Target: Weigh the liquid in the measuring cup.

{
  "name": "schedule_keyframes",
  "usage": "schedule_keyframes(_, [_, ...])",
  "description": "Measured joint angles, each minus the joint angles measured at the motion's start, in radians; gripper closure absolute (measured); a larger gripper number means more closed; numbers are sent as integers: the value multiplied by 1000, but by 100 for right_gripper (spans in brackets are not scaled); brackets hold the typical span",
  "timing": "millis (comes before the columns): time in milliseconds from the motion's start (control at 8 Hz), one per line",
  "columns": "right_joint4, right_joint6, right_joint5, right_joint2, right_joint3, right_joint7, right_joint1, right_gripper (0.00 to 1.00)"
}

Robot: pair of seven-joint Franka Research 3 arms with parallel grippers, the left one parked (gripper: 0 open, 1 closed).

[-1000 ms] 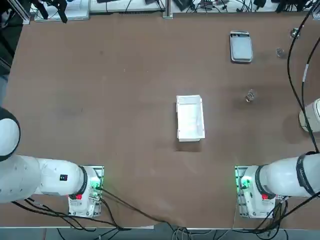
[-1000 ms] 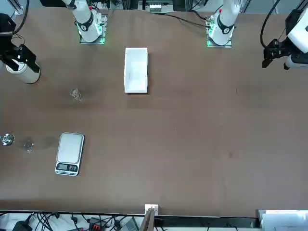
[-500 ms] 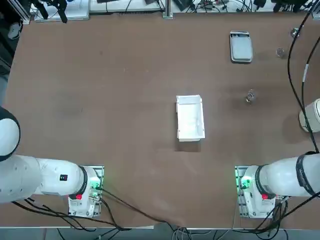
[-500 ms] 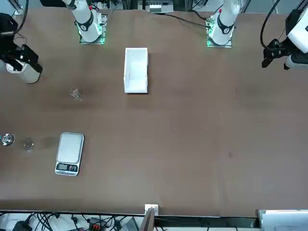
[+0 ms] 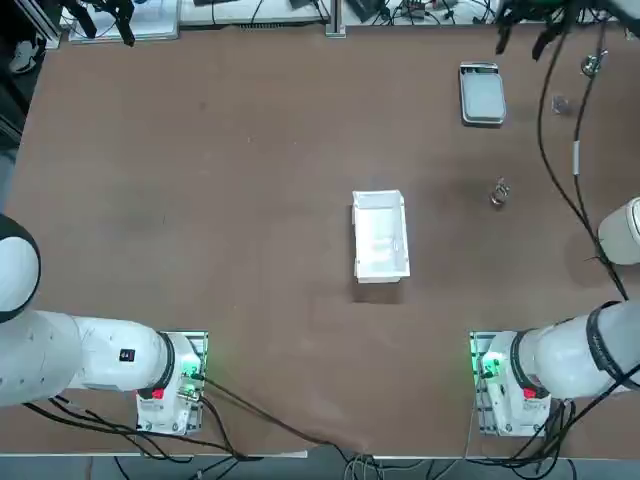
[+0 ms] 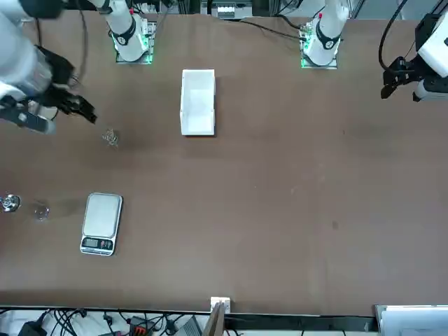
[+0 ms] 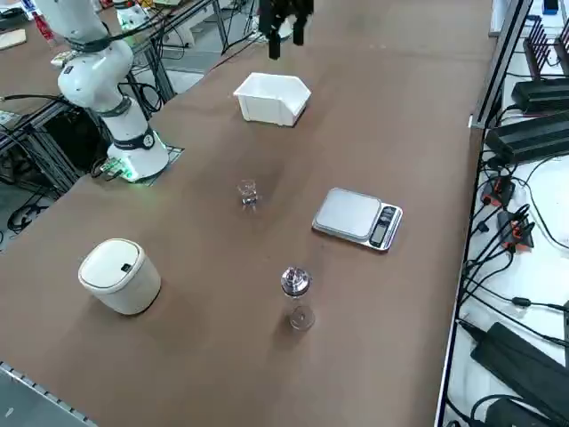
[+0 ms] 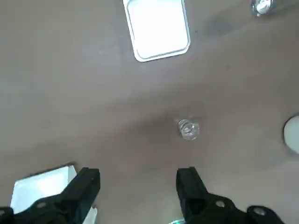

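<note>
My right gripper (image 8: pixel 135 179) hangs high above the brown table (image 5: pixel 230 180) with its fingers spread wide and empty, so the step in hand, as I judge it, is the descent onto the measuring cup (image 8: pixel 188 129). That cup stands upright on bare table between the white bin (image 5: pixel 380 237) and the white cylindrical canister (image 7: pixel 119 275), apart from the digital scale (image 5: pixel 482 94). I'd centre the open fingers over the tiny glass, come straight down, close gently and keep it level so no liquid spills.
</note>
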Motion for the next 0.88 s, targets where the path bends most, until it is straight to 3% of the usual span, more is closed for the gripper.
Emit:
schedule_keyframes(375, [-118,148,-113,68,2,358,121,0])
schedule_keyframes(875, [-144,159,-297,207,3,863,234,0])
